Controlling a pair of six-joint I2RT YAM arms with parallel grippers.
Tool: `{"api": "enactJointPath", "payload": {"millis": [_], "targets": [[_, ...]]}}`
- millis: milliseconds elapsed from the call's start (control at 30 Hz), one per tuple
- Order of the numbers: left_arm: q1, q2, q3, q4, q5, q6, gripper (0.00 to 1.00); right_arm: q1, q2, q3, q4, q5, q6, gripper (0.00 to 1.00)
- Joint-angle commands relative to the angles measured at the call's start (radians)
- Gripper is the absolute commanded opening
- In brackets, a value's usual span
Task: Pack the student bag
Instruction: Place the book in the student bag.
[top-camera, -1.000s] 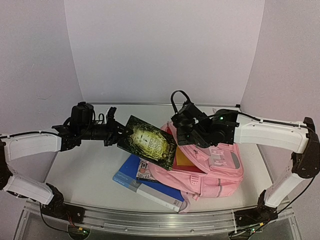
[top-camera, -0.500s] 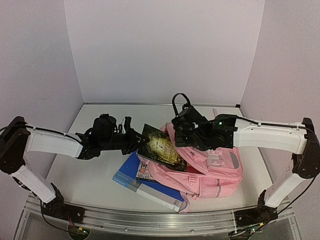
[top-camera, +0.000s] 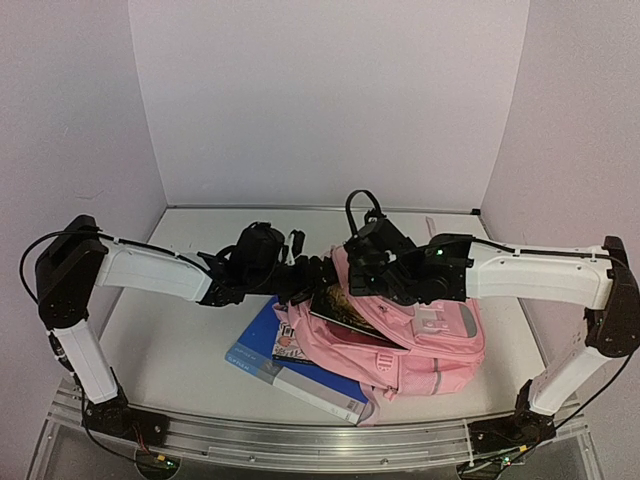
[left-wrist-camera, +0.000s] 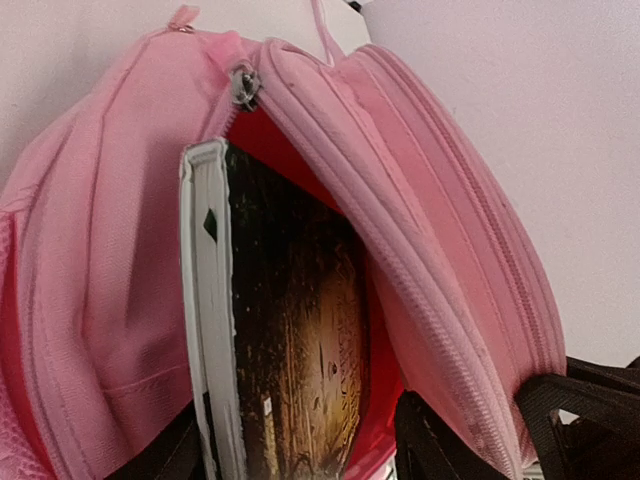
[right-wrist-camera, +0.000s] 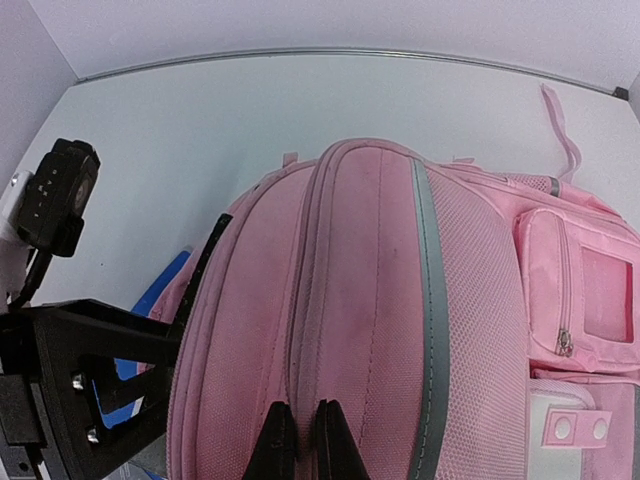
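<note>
**As the dark book (top-camera: 345, 312) goes in, 2 items wait outside**

While the blue book (top-camera: 300, 378) nearest the arms' bases lies flat on the table (top-camera: 170, 340) just as it did 1 second ago, the change is just beyond it. Its far corner is tucked under the student bag (top-camera: 440, 335), and a thinner pale-covered booklet (top-camera: 290, 345) rests on top of it. The bag lies right of centre on the table with its mouth turned left.

1 second ago the dark book hung in the air left of the bag. Now most of it sits inside the red-lined main compartment, with the spine and white page edge poking out of the zip opening. By my reading, 1 item is nearly packed and 2 remain outside.

The left claw (top-camera: 312, 282) is at the book's outer end with its fingers either side of it. They are opening to let go of the book. Farther back, the right claw (right-wrist-camera: 300, 440) is closed tight on a fold of the bag's upper panel, propping the mouth up. The front pockets look zipped, and their contents are hidden.
</note>
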Motion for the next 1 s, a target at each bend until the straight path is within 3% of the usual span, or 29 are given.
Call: {"api": "enactJointPath", "payload": {"millis": [0,133,333,700,967], "targets": [[-0.031,-0.089,0.063,-0.221,-0.12,0.146,0.66,0.009,-0.081,0.023,0.162,0.059,-0.005,0.0],[-0.064,-0.084,0.099,-0.324,-0.16,0.184,0.66,0.009,-0.069,0.033,0.168,0.055,-0.015,0.0],[-0.1,-0.046,0.125,-0.367,-0.164,0.191,0.45,0.009,-0.057,0.041,0.173,0.054,-0.028,0.0],[-0.107,0.111,0.206,-0.197,-0.038,0.183,0.29,0.008,-0.065,0.031,0.18,0.043,-0.018,0.0],[-0.116,0.122,0.249,-0.201,-0.061,0.223,0.32,0.009,-0.088,0.009,0.181,0.054,-0.013,0.0]]}}
